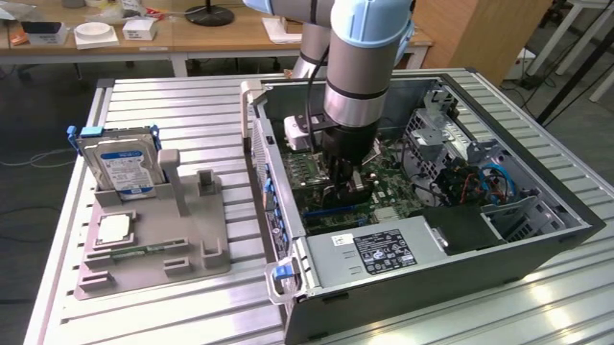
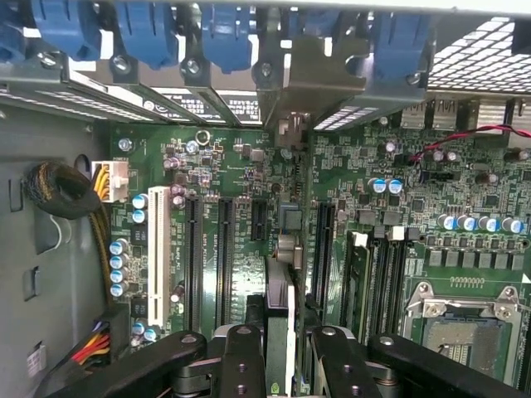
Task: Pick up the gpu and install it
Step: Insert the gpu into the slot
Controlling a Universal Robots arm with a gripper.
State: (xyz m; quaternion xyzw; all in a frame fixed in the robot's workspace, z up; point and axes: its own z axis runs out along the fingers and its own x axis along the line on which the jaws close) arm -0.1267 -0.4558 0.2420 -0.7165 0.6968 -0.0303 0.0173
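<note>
The gpu (image 2: 280,298) stands edge-on as a thin card between my two black fingers (image 2: 241,356). Its silver end bracket (image 2: 288,124) reaches the case's rear slot openings. My gripper (image 2: 280,352) is shut on the gpu, low over the green motherboard (image 2: 241,166) and in line with a black expansion slot. In the exterior view my gripper (image 1: 346,190) hangs straight down inside the open computer case (image 1: 537,251), just above the motherboard. There the arm hides most of the card.
Blue slot latches (image 2: 224,33) line the case's rear wall. Black slots (image 2: 192,257), a white slot (image 2: 155,249) and the processor socket (image 2: 465,327) flank the card. At the exterior view's left, a grey fixture (image 1: 154,244) holds a blue-labelled hard drive (image 1: 120,165) and a memory stick (image 1: 144,251).
</note>
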